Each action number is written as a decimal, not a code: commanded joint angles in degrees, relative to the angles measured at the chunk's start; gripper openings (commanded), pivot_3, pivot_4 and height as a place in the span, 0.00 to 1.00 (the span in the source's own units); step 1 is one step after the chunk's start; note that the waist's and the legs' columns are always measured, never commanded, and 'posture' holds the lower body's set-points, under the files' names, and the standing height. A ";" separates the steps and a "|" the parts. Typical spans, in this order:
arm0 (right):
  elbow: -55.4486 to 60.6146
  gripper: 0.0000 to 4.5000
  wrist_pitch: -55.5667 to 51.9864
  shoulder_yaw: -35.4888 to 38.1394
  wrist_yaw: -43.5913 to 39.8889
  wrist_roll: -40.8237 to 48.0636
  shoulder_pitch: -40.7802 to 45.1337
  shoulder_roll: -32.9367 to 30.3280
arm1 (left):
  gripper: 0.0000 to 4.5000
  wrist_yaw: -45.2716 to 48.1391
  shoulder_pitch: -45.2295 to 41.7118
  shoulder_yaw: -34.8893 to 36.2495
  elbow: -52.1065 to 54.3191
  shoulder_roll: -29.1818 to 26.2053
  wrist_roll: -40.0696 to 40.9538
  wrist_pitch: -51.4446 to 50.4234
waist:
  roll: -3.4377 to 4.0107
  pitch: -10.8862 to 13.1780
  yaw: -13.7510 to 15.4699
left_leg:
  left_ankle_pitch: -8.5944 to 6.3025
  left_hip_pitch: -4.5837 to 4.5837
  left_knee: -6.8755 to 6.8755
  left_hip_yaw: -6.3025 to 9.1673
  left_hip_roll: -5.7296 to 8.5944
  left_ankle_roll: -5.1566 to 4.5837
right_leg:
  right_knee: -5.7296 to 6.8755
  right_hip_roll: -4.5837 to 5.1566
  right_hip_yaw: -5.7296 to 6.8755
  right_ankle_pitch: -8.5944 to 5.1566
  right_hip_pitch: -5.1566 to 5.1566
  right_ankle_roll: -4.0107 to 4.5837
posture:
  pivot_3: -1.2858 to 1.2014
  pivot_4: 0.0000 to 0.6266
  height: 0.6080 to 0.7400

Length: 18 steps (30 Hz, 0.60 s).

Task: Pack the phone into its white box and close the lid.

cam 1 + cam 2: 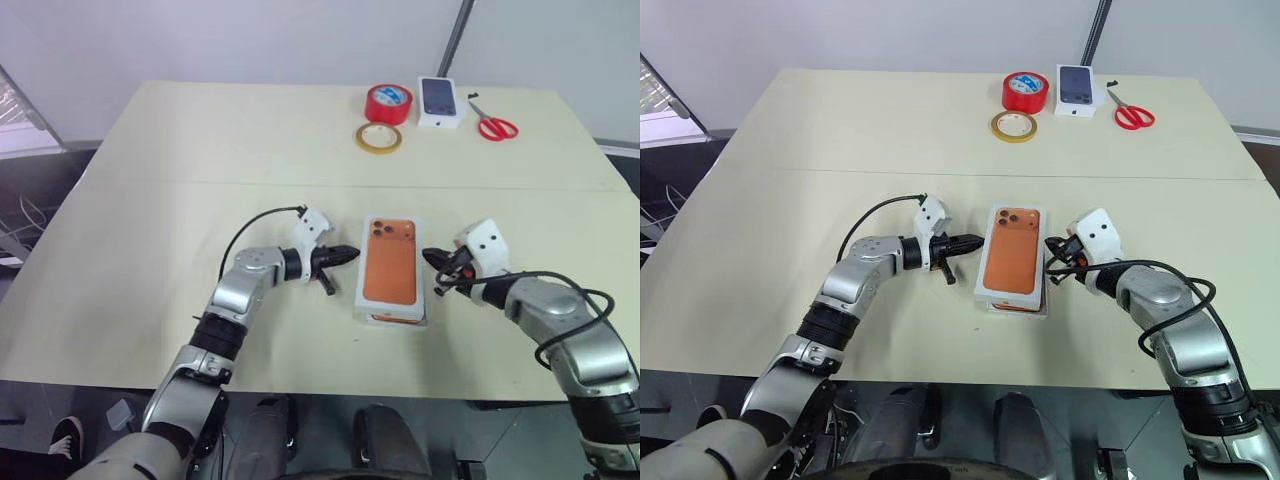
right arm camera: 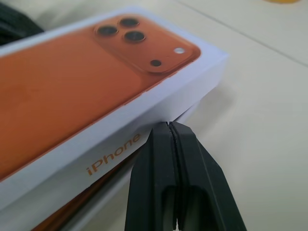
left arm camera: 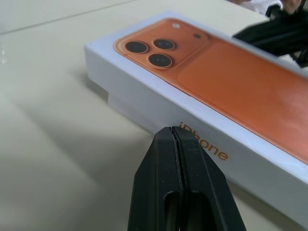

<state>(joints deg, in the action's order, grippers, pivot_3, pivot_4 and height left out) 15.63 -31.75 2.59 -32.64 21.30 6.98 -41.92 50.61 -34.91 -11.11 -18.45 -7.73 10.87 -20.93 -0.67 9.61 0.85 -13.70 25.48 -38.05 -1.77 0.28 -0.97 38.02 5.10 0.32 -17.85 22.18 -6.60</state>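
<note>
Surroundings: red tape roll (image 1: 388,103) | scissors (image 1: 492,124) | small box (image 1: 439,101) far back

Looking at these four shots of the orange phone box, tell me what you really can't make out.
- The phone: hidden under the lid except for an orange edge.
- The white box: its inside is covered by the lid; just an edge peeks out in the right wrist view.
- Whether the lid is pressed fully down: unclear; a gap shows along its bottom edge.
- The small white box: print too small in the eye views.
</note>
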 commanded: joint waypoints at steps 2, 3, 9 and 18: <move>2.18 0.01 1.67 2.65 -3.63 -0.08 -1.50 -1.78 | 0.00 0.86 0.58 -0.98 3.57 0.24 1.08 -0.14 | 0.01 0.00 -0.10 | 0.00 -0.02 0.00 0.00 0.00 0.00 | 0.00 0.00 0.00 0.00 -0.02 0.00 | 0.52 0.24 0.91; 2.06 0.01 1.75 2.72 -3.81 -0.49 -1.64 -1.92 | 0.00 0.83 0.72 -1.07 3.77 0.12 0.97 -0.19 | 0.01 0.00 -0.12 | 0.00 -0.02 0.00 0.00 -0.01 0.00 | 0.00 -0.01 0.00 0.00 -0.01 0.00 | 0.52 0.24 0.91; 2.01 0.01 2.23 2.70 -5.21 -1.47 -1.93 -1.86 | 0.00 0.59 1.69 -1.85 5.09 0.38 0.86 -0.13 | 0.01 -0.01 -0.06 | 0.00 -0.03 0.00 0.00 -0.01 0.00 | 0.01 0.00 0.00 0.00 -0.01 0.00 | 0.52 0.24 0.91; 4.24 0.01 2.33 3.78 -7.71 -0.58 -3.37 -1.78 | 0.00 0.48 2.50 -2.04 6.35 0.58 1.01 0.17 | 0.01 -0.01 -0.04 | 0.00 -0.03 -0.01 0.00 -0.01 0.01 | 0.01 0.00 0.00 0.00 -0.02 0.00 | 0.52 0.24 0.91</move>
<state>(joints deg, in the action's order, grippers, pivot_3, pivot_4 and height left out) 16.72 -30.50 5.09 -39.32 20.04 4.15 -43.08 50.78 -32.23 -12.49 -14.44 -7.74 10.91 -21.38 -0.66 9.61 0.81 -13.70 25.45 -38.06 -1.76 0.27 -0.96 38.04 5.11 0.32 -17.85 22.17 -6.60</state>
